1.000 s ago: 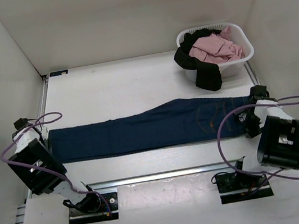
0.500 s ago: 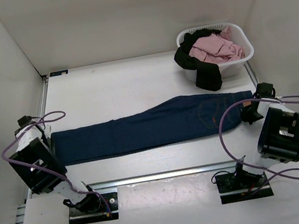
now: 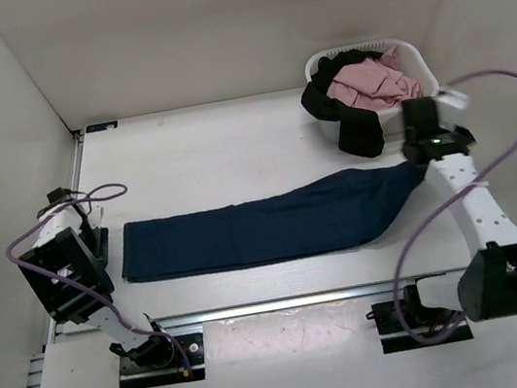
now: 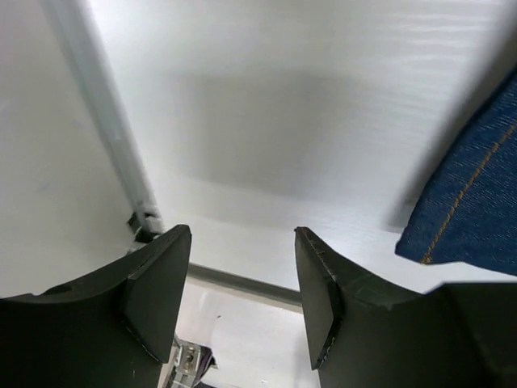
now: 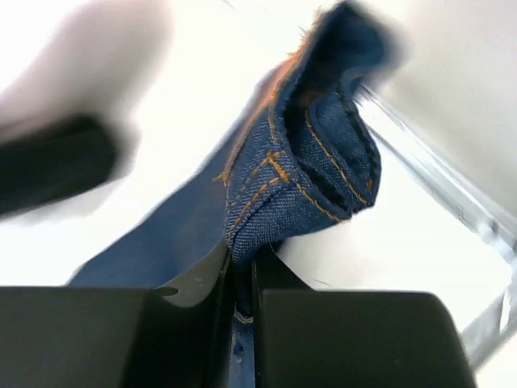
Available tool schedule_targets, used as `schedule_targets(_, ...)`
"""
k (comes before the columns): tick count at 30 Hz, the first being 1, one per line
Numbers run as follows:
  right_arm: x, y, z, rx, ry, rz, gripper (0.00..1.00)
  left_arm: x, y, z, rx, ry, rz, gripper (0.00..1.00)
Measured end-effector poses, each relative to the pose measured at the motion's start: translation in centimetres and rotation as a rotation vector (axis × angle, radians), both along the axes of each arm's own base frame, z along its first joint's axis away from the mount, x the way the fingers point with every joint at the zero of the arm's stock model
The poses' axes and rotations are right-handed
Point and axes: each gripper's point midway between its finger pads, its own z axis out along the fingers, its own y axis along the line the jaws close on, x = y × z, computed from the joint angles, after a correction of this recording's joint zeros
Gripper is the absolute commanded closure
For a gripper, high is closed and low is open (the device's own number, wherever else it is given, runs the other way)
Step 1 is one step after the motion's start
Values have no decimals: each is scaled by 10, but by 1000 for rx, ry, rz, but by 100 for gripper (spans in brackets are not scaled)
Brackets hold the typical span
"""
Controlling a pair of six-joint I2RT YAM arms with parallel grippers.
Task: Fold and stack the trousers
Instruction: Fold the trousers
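Up and away goes the right arm: a second ago it was crouching low at the waist end, and now its right gripper (image 3: 418,165) is riding high just in front of the white laundry basket (image 3: 428,80). It is dragging the navy denim trousers (image 3: 254,229) along with it, and the hem end has slid toward the basket side by a clear margin.

Those jaws are pinching down tight on the folded waistband; the right wrist view shows orange-stitched denim bunching out of a nearly shut claw.

The pair is lying stretched flat on the table (image 3: 203,153). Its long axis is running from the lifted waist, close in front of the basket, straight out to the hem at the far end from the basket.

The left gripper (image 4: 241,242) is hanging at that far end with its fingers standing half spread and nothing between them. A corner of the denim hem is showing just off to one side of them.

The fold, I judge, is turning on that axis. The right arm is holding the waist, the hem lies directly down the length from it, and the left arm is the nearer one to pin the hem.

Black trousers (image 3: 357,129) are draping over the basket's front rim, beside a pink garment (image 3: 374,82), not yet touched.
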Motion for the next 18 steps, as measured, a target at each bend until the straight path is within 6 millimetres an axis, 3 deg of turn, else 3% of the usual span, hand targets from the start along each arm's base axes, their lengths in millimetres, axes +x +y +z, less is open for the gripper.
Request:
schedule_targets(2, 21, 57, 39, -109, -66, 182, 100, 4, -11, -7, -23, 16, -19, 34)
schedule_targets(4, 25, 126, 61, -155, -114, 361, 100, 11, -24, -11, -36, 26, -52, 34)
schedule_targets(7, 4, 219, 70, -195, -135, 578, 100, 21, -47, -17, -46, 40, -111, 34)
schedule_targets(8, -5, 242, 68, -206, -131, 628, 100, 23, -55, -19, -51, 44, -129, 34)
schedule_targets(13, -57, 344, 45, -274, -93, 808, 100, 22, -75, -32, -59, 93, -156, 34)
schedule_targets(15, -72, 370, 30, -283, -81, 821, 100, 20, -75, -32, -49, 100, -145, 34)
schedule_targets(18, -86, 391, 13, -304, -62, 799, 100, 18, -74, -32, -36, 102, -130, 34)
